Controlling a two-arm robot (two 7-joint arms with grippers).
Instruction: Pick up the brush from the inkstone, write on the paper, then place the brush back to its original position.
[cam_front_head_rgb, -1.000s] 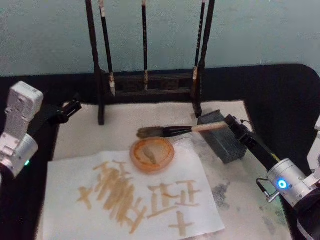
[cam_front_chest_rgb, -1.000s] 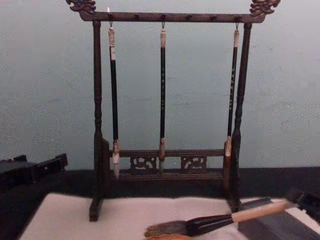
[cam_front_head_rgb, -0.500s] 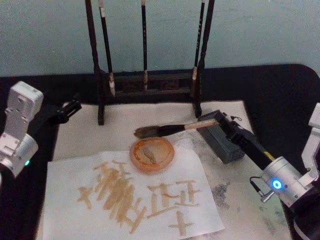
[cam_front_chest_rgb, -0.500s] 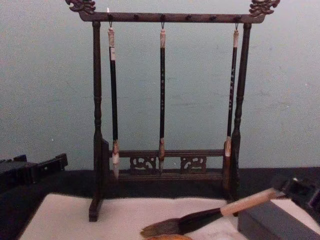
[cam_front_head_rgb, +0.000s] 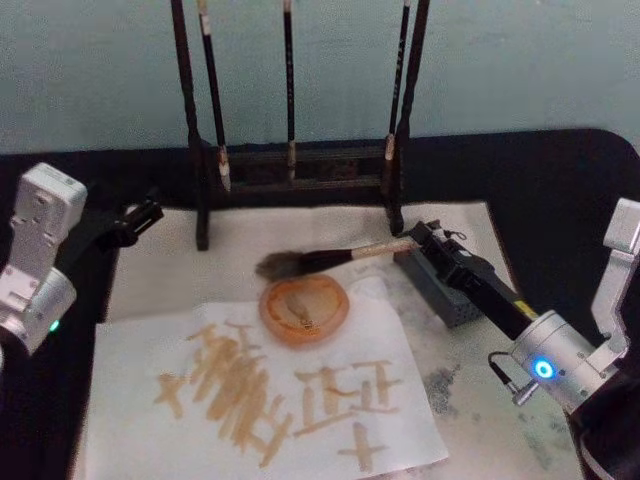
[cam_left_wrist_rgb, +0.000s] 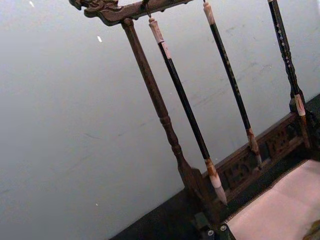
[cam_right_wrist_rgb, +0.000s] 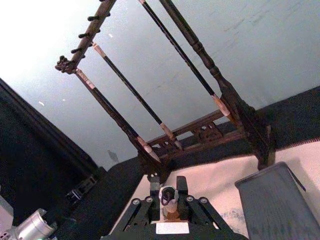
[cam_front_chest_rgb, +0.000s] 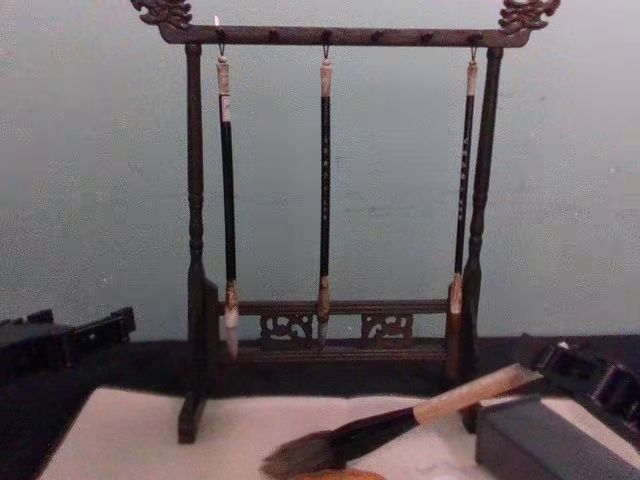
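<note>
The right tool is clamped on the capped end of the brush, over the left end of the inkstone. The brush is held tilted, handle high and bristles low, pointing left, just behind an orange dish. Whether the bristles touch anything cannot be told. The dish is set on the far edge of the paper, which is marked with tan strokes. The left tool is parked at the left of the worktop.
</note>
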